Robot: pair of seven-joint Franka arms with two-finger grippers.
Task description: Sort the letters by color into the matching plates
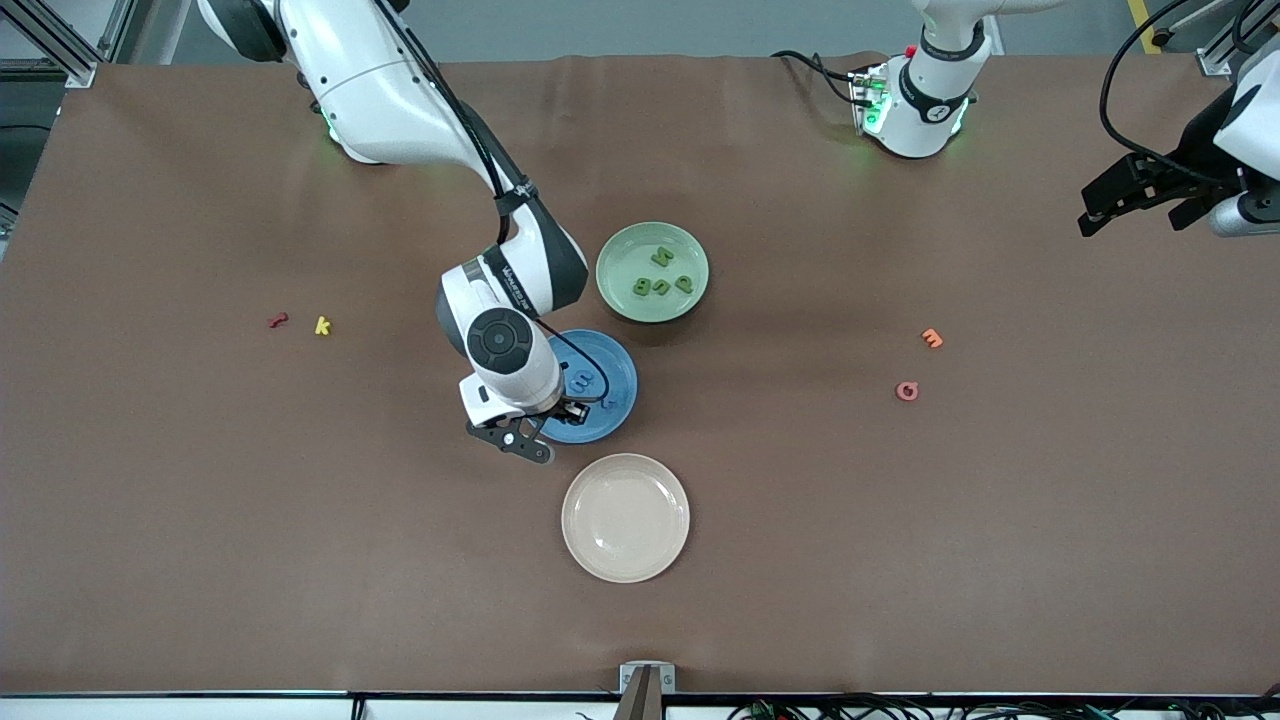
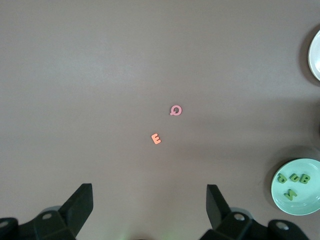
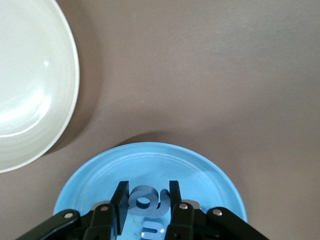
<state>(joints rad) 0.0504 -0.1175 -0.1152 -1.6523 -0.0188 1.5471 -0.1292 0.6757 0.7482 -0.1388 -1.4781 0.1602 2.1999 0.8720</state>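
Blue letter (image 3: 145,200) half-hidden between right pincer (image 3: 145,204)

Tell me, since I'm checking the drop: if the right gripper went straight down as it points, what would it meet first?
Likely the blue plate: the right gripper hangs over it, its fingers around a blue letter.

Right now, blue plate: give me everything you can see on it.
The blue plate is round, shallow and glossy, medium blue with a raised rim. It sits flat on the brown table, between the green plate and the cream plate, apart from both. The right gripper is over it, its fingers on either side of a blue letter; whether that letter rests on the plate is unclear. Another blue letter lies inside. The arm hides part of the plate in the front view.
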